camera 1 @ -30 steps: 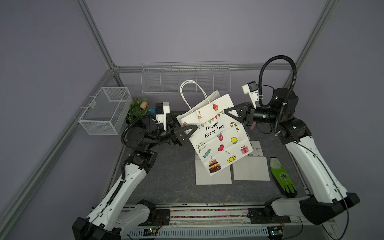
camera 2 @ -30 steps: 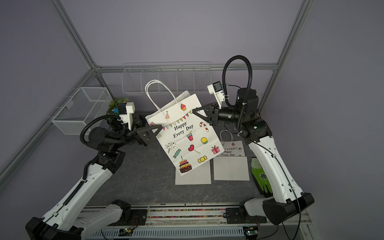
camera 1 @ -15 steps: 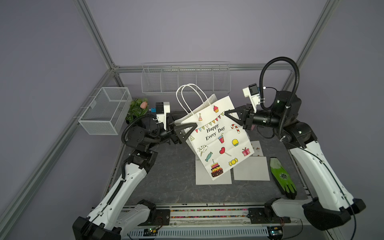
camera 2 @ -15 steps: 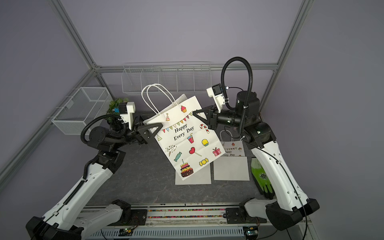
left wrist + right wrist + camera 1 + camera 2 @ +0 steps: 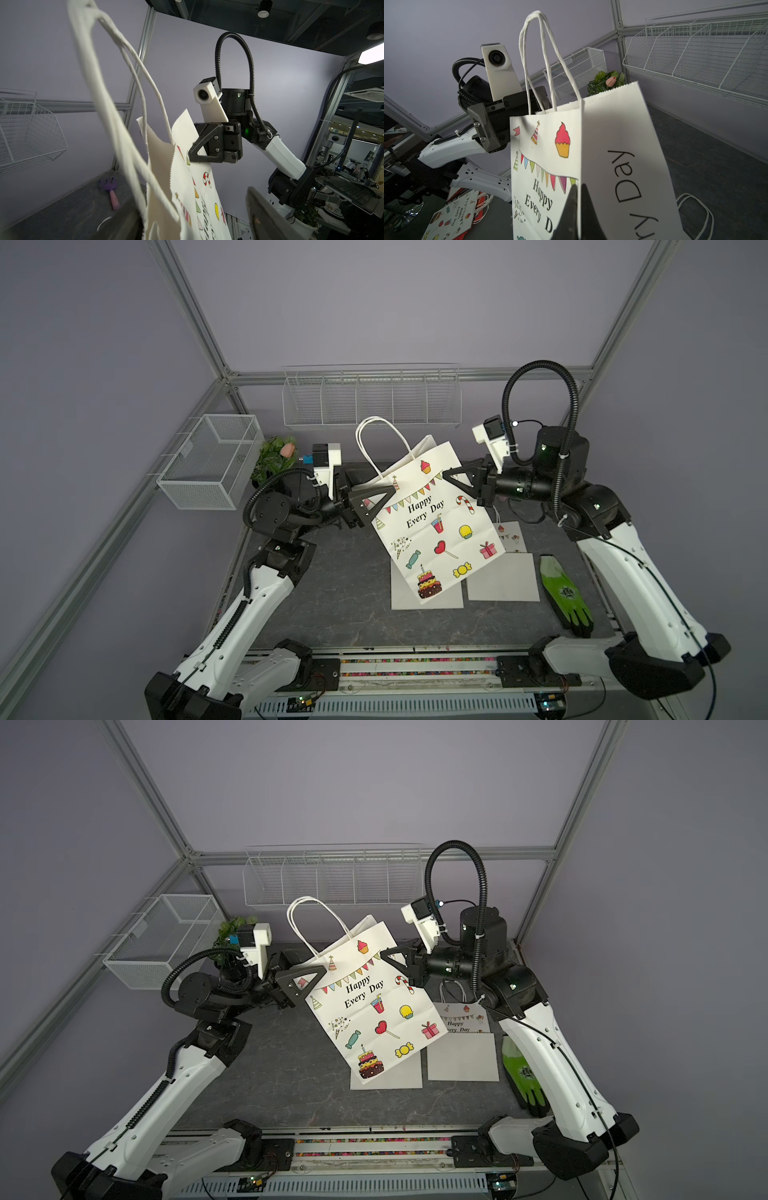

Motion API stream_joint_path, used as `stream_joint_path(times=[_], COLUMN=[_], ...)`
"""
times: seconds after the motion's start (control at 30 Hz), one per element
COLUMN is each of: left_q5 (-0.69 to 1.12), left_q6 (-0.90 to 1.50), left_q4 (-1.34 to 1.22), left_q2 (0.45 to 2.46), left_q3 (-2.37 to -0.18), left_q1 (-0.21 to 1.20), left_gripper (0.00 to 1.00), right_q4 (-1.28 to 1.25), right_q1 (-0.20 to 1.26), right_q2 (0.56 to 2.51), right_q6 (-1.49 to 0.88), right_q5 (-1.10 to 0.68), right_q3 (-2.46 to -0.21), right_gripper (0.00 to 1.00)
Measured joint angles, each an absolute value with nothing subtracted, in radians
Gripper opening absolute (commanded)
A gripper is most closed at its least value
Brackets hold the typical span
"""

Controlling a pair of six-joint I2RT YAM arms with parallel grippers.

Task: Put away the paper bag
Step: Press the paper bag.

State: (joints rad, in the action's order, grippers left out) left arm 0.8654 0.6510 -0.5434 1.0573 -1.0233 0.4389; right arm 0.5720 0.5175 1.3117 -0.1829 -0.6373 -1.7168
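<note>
Left gripper [image 5: 382,493] jaws narrower, now astride paper bag [image 5: 432,539] corner.

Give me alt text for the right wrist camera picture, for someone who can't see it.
A white paper bag printed Happy Every Day hangs in the air, its side fold pinched by the right gripper. The left gripper sits at its far top corner; wire baskets hang behind it.

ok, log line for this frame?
paper bag: held up off the table, tilted | right gripper: shut on its side edge | left gripper: open, jaws either side of opposite edge
</note>
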Motion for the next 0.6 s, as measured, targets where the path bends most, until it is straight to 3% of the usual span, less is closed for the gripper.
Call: stream_joint_path(times=[0.37,0.6], left_q5=[0.873,0.873], left_q6=[0.652,0.651], left_q4=[-0.544,-0.542], left_q2=[1.061,1.061], left_q3=[-1.032,-1.035], left_q1=[0.445,0.446], left_gripper=[0.44,0.34], right_q4=[0.598,0.61], right_q1=[0.543,0.553], right_q2=[1.312,1.312], right_q6=[-0.159,-0.148], right_q5=[-0.596,-0.571], right_q3=[-1.741,-1.75], right_gripper=[0.07,0.07])
